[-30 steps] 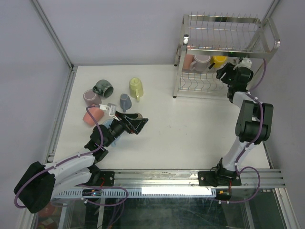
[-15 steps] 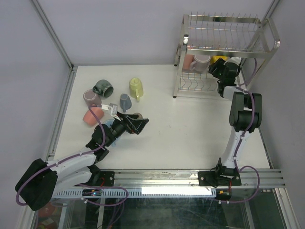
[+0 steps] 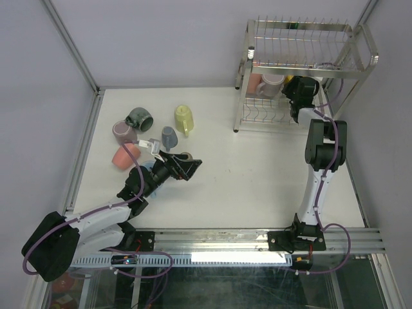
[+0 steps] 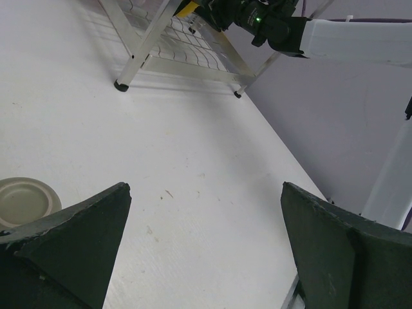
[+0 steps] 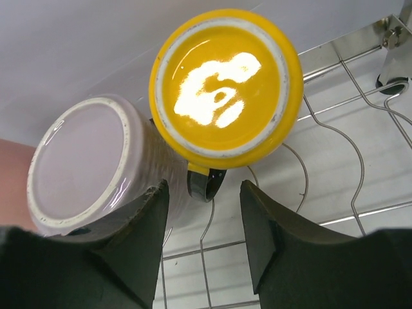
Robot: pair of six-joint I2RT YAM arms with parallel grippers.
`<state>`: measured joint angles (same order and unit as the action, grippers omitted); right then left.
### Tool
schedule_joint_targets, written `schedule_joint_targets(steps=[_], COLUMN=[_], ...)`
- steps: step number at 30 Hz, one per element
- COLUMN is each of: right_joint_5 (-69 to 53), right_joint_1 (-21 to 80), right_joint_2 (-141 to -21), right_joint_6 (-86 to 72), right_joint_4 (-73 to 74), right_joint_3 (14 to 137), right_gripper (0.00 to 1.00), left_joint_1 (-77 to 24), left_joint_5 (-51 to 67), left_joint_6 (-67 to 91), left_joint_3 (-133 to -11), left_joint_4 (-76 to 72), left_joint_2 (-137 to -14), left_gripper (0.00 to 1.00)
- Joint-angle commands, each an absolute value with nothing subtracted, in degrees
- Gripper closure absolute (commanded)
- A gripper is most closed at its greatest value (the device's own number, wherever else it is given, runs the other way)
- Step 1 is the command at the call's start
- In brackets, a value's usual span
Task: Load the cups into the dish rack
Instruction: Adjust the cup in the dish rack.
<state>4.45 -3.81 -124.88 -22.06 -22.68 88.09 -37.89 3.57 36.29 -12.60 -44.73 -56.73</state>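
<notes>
Tabletop point(image 3: 257, 174) white within pale walls point(image 3: 161, 38); left pincer point(image 4: 205, 190) wide, empty; right pincer point(image 5: 204, 193) ajar near yellow cup point(image 5: 225, 84).

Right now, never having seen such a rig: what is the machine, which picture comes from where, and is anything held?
Two robot arms are bolted at the near edge of a table, each ending in a two-finger gripper. The wide picture looks down from above and behind them. The other two come from cameras on the wrists, so the dark wedges there are each gripper's own fingers. Loose cups lie at the table's left, such as a salmon cup and a yellow-green cup. The left gripper hovers beside them, open and empty. The right gripper reaches into the dish rack, where a yellow cup and a mauve cup show their bases. Its jaws stand apart around what looks like the yellow cup's handle; nothing looks gripped.
</notes>
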Motion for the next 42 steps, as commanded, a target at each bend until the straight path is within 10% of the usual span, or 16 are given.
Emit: schedule_joint_targets(steps=[1, 14, 42], right_joint_5=[6.8, 8.1, 4.4], right_joint_1=[-3.4, -2.9, -4.8], right_joint_2=[-126.8, -132.4, -123.6], right_joint_6=[-22.5, -21.1, -17.5], right_joint_4=[-22.2, -17.9, -26.4], right_joint_3=[92.9, 100.7, 90.2], right_gripper=[0.49, 0.53, 1.0], left_joint_1=[-38.0, -38.0, -38.0], left_joint_5=[5.0, 5.2, 5.2], left_joint_6=[36.0, 36.3, 37.0], left_joint_3=[-15.3, -16.2, -14.5], left_joint_4=[-47.0, -46.6, -46.3], left_joint_2=[-57.3, -58.3, -55.9], left_gripper=[0.01, 0.01, 0.01])
